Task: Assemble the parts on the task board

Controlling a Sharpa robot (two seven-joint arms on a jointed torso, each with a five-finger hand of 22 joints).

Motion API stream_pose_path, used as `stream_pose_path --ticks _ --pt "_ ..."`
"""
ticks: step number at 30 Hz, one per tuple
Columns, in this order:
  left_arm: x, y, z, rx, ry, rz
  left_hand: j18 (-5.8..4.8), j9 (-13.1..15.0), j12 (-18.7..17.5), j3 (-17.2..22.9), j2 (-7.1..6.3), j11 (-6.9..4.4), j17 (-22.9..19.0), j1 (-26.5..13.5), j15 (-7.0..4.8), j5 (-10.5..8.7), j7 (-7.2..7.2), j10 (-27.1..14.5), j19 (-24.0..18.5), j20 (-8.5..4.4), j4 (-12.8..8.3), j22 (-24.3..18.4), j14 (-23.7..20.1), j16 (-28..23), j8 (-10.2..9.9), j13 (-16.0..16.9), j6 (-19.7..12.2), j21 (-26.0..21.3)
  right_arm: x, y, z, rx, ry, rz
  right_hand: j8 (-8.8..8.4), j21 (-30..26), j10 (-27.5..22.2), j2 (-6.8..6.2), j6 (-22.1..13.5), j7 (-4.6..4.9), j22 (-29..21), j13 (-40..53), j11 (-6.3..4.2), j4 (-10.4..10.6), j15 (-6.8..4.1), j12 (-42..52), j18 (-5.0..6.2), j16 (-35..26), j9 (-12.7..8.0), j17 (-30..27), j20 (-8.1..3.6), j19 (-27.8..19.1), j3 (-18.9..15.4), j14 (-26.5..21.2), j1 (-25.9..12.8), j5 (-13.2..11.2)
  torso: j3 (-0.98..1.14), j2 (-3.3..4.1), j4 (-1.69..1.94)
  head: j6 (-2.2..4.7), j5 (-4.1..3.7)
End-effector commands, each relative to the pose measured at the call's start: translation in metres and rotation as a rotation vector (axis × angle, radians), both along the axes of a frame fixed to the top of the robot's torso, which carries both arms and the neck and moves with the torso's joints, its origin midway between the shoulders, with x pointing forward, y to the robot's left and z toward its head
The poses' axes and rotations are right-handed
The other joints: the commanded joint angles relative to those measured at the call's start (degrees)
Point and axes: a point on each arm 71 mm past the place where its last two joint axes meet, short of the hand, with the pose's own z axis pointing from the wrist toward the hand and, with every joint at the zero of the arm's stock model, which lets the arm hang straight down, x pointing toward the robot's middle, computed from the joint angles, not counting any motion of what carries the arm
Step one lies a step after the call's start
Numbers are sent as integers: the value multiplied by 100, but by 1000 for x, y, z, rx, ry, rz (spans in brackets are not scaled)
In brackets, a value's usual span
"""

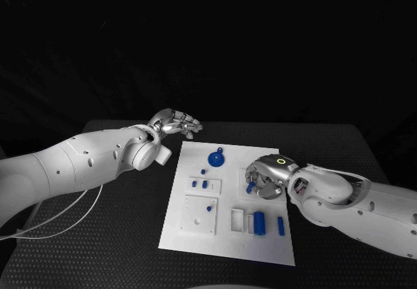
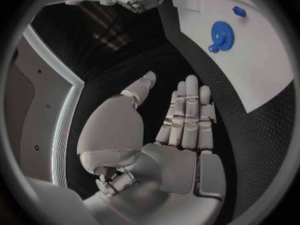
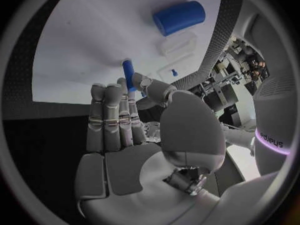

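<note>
So the right hand [image 1: 263, 178] is over the right edge of the board [image 1: 261, 247], about halfway along, and it's got a thin blue peg [image 3: 128, 74] pinched between thumb and fingers, the rest of the fingers lying close together alongside it. The left hand [image 1: 176, 124] is parked off the board's far left corner over the table [image 1: 113, 241], holding nothing; the left wrist view shows its fingers straight and side by side with the thumb out to the side. On the board there's a blue gear [image 1: 216, 159] near the far edge, a couple of small blue bits in a white block [image 1: 206, 185] below it, a bigger block [image 1: 199, 214] with one blue stud, and down by the near right corner a fat blue cylinder [image 1: 259, 222] with a slimmer peg next to it. My read: we're mid pick-and-carry with that peg, and next it has to be lined up over its hole and pushed straight in. Which hole, I honestly can't tell. Keeping the peg from tilting in the pinch looks like the tricky part.
</note>
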Motion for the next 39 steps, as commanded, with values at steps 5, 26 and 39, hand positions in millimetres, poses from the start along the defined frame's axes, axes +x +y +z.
stream_pose_path --ticks 5,26,39 --pt "0 -3 1 -11 0 -14 45 -6 20 9 65 -6 11 -8 35 -4 -12 -32 -19 2 40 10 -23 -34 27 -7 -36 -38 1 2 13 44 7 2 46 27 34 11 51 -3 113 33 4 6 -52 22 91 40 192 11 4 44 43 10 -42 34 2 3 0 17 9" --pt "4 -5 1 -8 -7 -8 46 -7 22 6 65 -6 20 -2 35 -3 -13 -32 -20 1 41 17 -23 -41 33 -8 -36 -45 -25 90 32 127 20 190 38 40 22 36 37 -1 110 68 1 -19 -57 13 91 43 218 27 -5 45 48 5 -64 35 -8 -1 0 49 92" --pt "3 -11 1 -13 -4 -23 45 -8 25 4 66 -7 26 0 35 -3 -14 -31 -20 1 43 21 -23 -45 38 -8 -35 -49 -48 137 -1 95 43 288 30 46 10 62 23 4 108 93 2 -52 -56 4 91 42 236 36 -8 38 49 1 -83 35 -10 6 15 -4 196"
